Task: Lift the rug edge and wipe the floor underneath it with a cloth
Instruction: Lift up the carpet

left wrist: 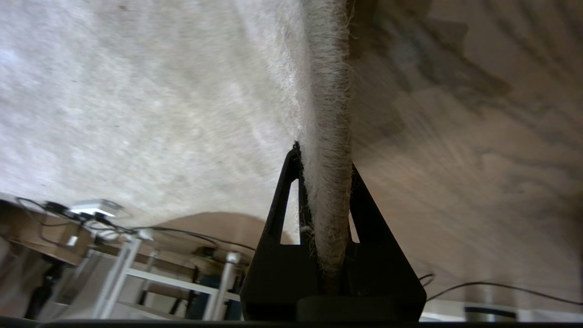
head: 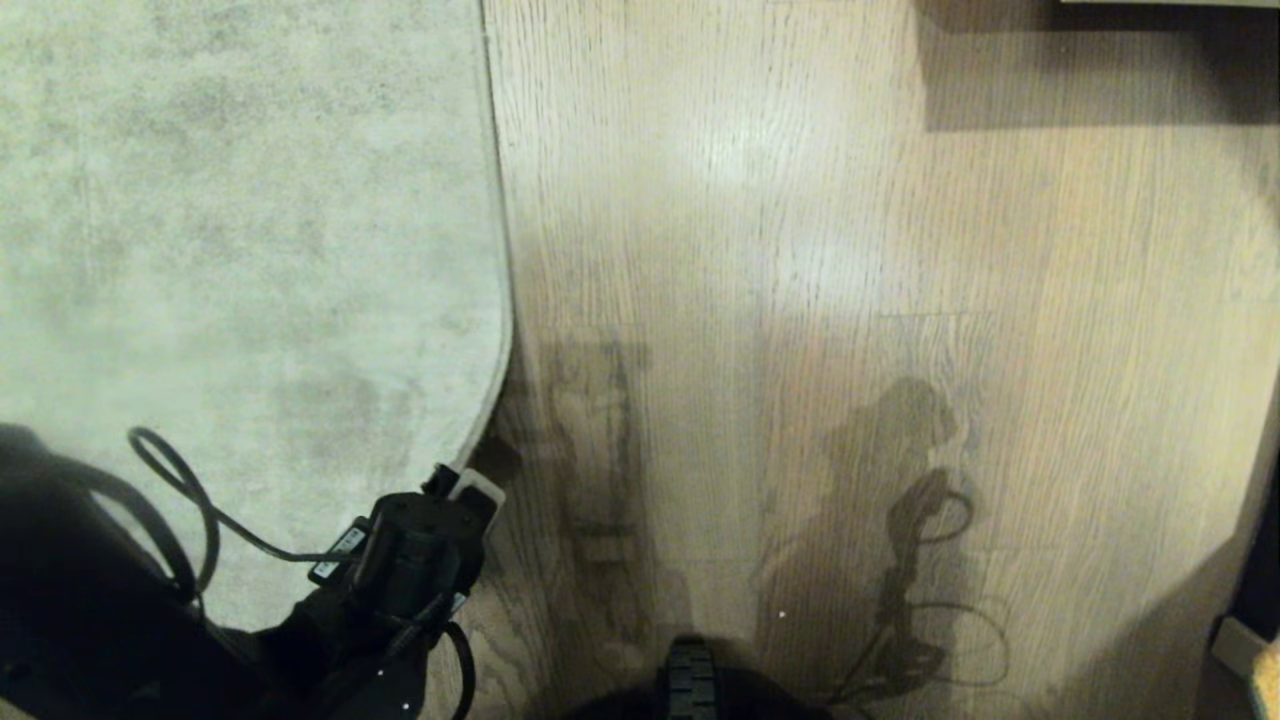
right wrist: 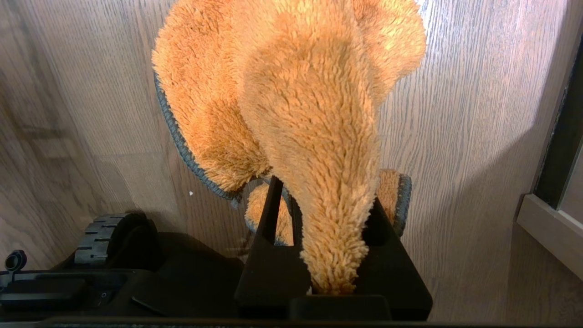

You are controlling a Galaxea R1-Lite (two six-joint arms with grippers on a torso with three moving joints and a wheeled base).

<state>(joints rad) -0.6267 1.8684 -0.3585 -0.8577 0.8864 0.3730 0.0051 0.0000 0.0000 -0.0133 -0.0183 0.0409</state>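
The pale grey-beige mottled rug edge [head: 497, 300] has a short fuzzy pile and curves up off the light brown wood-grain floor [head: 850, 300] near its corner. The left pincer [left wrist: 324, 157] is clamped tight on that edge, with one black finger on each side of it. From the head view the left pincer [head: 462, 487] sits at the rug's near corner, and the edge runs away from it.

The left wrist view shows what the head view shows too: the pale upper face of the rug [left wrist: 136, 114] on one side of the pincer, and the floor [left wrist: 478, 136] on the other side.

The small fuzzy orange-tan cloth [right wrist: 296, 114] shows clearly only in the right wrist view. It has a dark stitched border. The right pincer [right wrist: 324, 193] is squeezed shut on a bunch of it, and the rest spreads out past the fingertips, above the floor [right wrist: 455, 136]. A black ridged wheel [right wrist: 98, 237] of the robot sits beside this pincer.
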